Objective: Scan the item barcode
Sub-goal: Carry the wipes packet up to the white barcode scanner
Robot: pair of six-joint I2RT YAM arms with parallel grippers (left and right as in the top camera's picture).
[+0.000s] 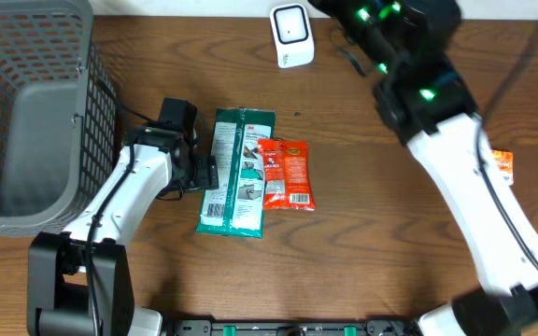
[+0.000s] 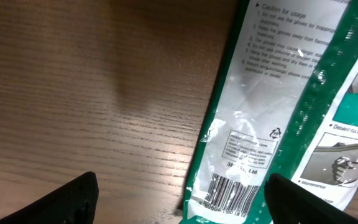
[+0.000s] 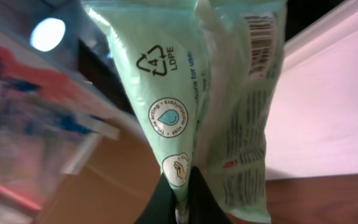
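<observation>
While the right claw (image 3: 180, 190) is pinching the bottom seam of a pale green pouch (image 3: 204, 93) with its jaws fully closed, the pouch is standing straight up from the fingertips, with its barcode (image 3: 261, 28) sitting on the far upper panel. The right arm is hanging just beside the white scanner (image 1: 290, 35) at the table's back edge (plainly the nearer arm). The left claw (image 2: 182, 208) is gaping wide, holding nothing, and hovering over the barcode end of the green glove pack (image 2: 260, 112), which is lying on the table (image 2: 73, 93).
</observation>
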